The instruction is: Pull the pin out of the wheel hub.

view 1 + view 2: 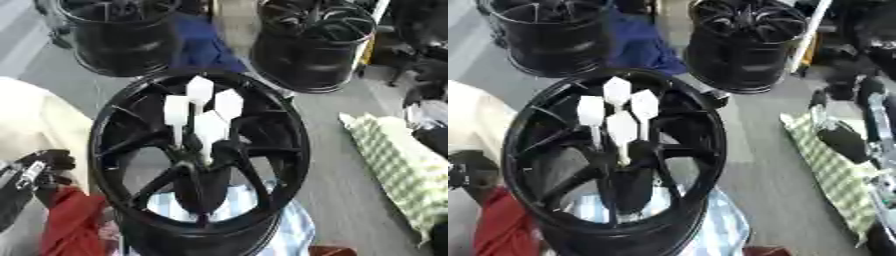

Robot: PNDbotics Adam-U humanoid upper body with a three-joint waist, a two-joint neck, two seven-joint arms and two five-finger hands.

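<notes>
Pins (203, 112), four of them with white faceted heads, stood upright in a tight cluster at the centre of the black wheel hub (122, 112), their thin stems running down toward the point where the spokes met. The hub lay face up on the grey floor (341, 185), at the near middle of it, resting partly on a blue-and-white striped cloth (293, 235) that showed through the spokes and past the near rim.

The left hand (39, 167) showed at the left edge, low, dark with silver parts; it was outside the hub's rim and well apart from the pins, touching none of them. Whether its fingers were curled or straight could not be told. A red cloth (70, 220) lay just below it, beside the hub's near-left rim.

The right hand (842, 140) came in at the right edge in the right eye view, a dark shape with silver parts over a green-and-white checked cloth (394, 160). It too was clear of the hub and well apart from the pins, and its fingers could not be made out.

Two more black wheels (118, 35) stood at the far side of the floor, one at the far left and one at the far right, with a blue cloth (203, 47) between them.
</notes>
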